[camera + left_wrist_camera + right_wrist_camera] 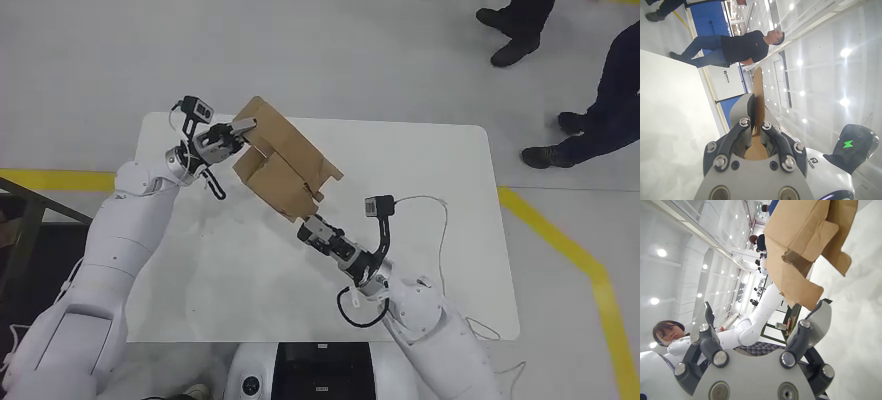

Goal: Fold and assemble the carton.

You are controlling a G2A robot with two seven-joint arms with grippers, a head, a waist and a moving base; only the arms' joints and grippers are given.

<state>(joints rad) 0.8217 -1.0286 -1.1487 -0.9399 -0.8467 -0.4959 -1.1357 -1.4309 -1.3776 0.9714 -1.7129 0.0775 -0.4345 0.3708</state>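
**Carton assembly station, seen from above and from both wrists.** The brown carton [285, 165] is partly folded and held tilted above the far left part of the white table [440, 170], with loose flaps pointing toward the table's middle. The left gripper [240, 128] is clamped on the carton's upper edge. In the left wrist view a corrugated flap runs edge-on between the pads [751, 106], which sit narrowly against it. The right gripper [764, 311] stands just beside the carton's lower end, jaws spread wide with nothing between them. One finger [819, 317] lies close under a hanging flap, and contact there cannot be made out. A thin white cable [418, 198] loops over the table beside the right arm, apart from the carton. Yellow floor tape [560, 242] runs past the table's right side. From above, the carton covers the surface beneath it, so it cannot be told whether its lower corner rests on the table. In the left wrist view the finger and flap block the rest of the carton. In the right wrist view the carton is cut off by the frame edge.
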